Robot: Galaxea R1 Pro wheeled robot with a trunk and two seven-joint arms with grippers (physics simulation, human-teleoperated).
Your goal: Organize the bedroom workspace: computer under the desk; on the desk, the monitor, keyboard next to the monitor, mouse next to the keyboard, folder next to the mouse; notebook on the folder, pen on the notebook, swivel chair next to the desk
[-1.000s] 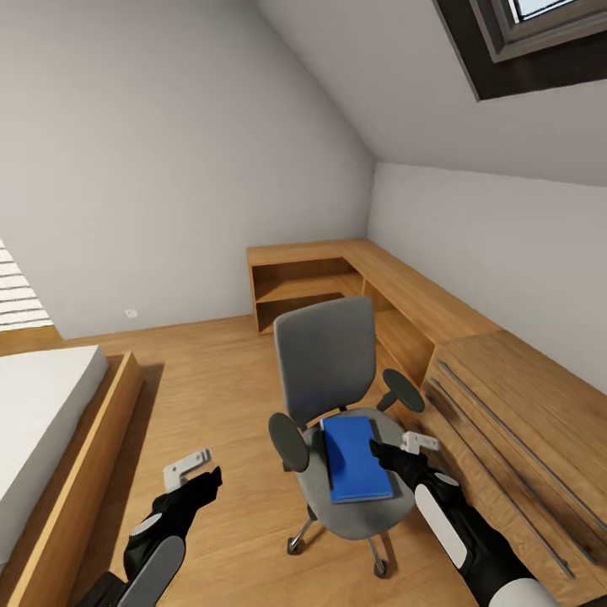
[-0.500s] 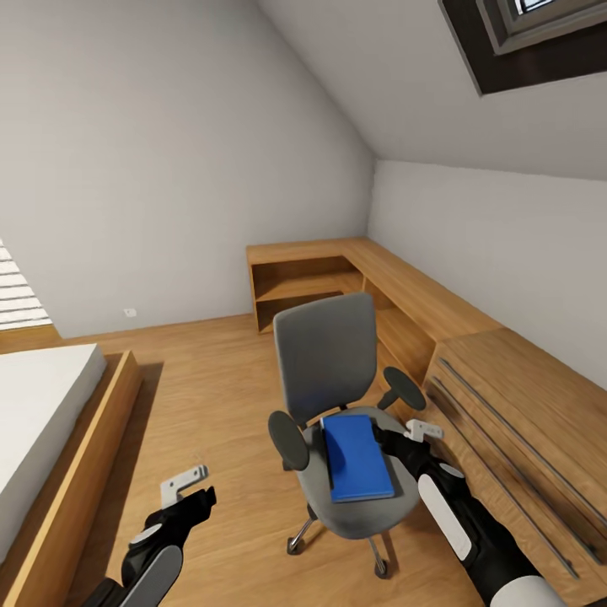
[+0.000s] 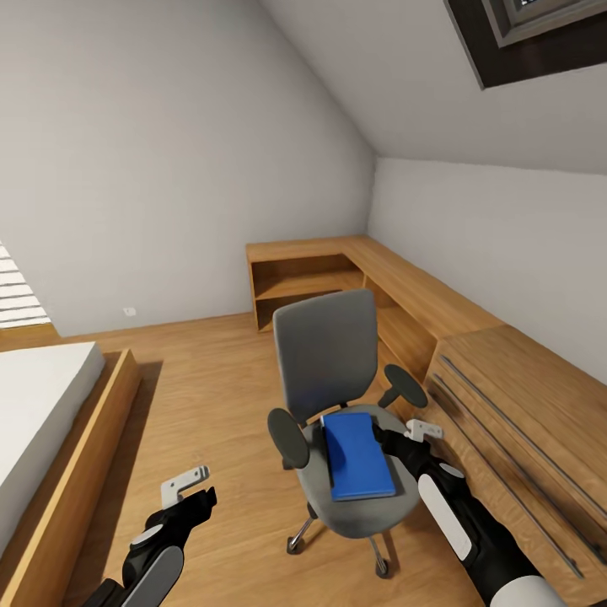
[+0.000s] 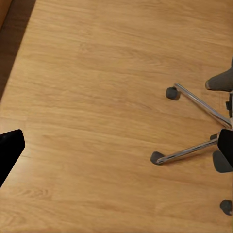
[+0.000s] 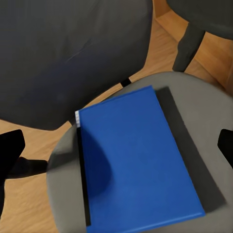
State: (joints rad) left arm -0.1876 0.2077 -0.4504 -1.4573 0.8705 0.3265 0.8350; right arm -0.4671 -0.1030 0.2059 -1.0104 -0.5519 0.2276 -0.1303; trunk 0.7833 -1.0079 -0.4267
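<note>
Two arms are out. The right gripper (image 3: 396,440) hangs beside the folder (image 3: 361,455) lying flat on the swivel chair (image 3: 337,405); its jaws gape, holding nothing. Left gripper (image 3: 198,493) idles, jaws open. I'd pinch the near edge, since flat folders slip.

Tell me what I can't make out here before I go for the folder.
- Underside of the folder: hidden against the swivel chair seat, both views.
- Right gripper fingertips: head view hides them behind the gripper's body, so contact with the folder is unclear; the wrist view crops the fingers at its side edges.
- Chair base: head view, mostly under the seat.
- Left gripper: fingers cropped in wrist view.
</note>
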